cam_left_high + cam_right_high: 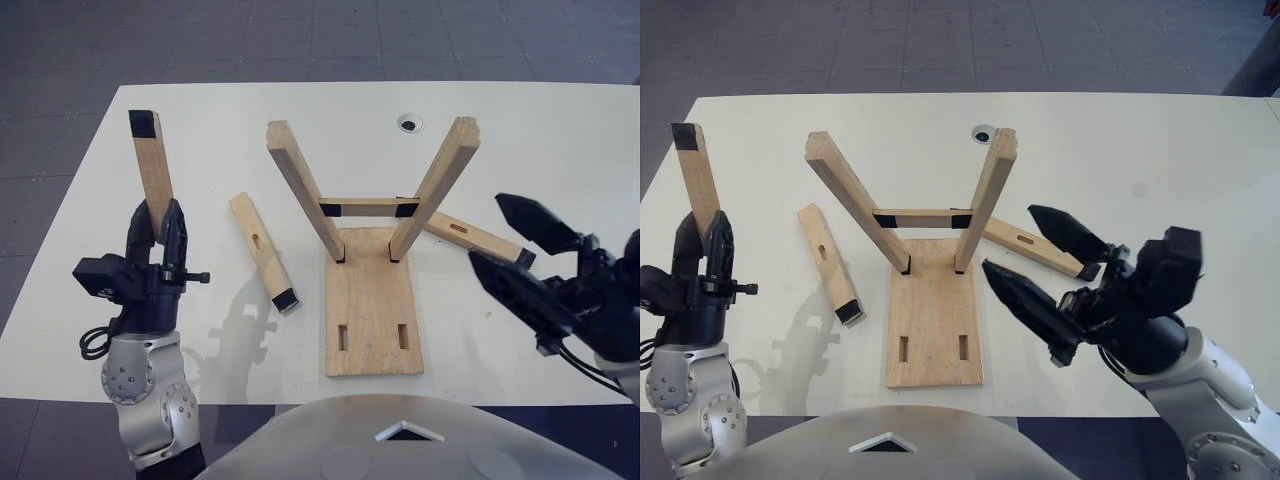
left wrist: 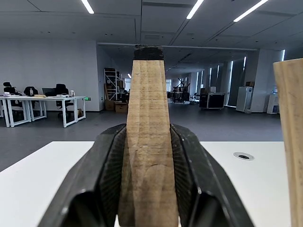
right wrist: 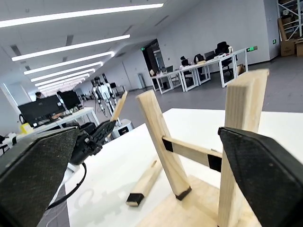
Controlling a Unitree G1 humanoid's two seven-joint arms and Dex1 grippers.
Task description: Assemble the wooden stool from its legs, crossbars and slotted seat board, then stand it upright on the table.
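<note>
My left gripper (image 1: 160,215) is shut on a wooden crossbar (image 1: 152,170) with a black tip, holding it upright over the table's left side; the crossbar (image 2: 147,142) sits clamped between both fingers (image 2: 104,179). The slotted seat board (image 1: 372,320) lies flat mid-table. Two legs (image 1: 305,190) (image 1: 435,185) stand in its far slots, splayed outward and joined by a crossbar (image 1: 368,208). A loose leg (image 1: 262,250) lies left of the board, and another piece (image 1: 470,235) lies behind the right standing leg. My right gripper (image 1: 487,228) hangs open to the right of the board, empty.
The white table (image 1: 520,130) has a round cable hole (image 1: 410,123) at the back. Two free slots (image 1: 372,337) show near the board's front edge. Bare tabletop lies along the far edge and the right side.
</note>
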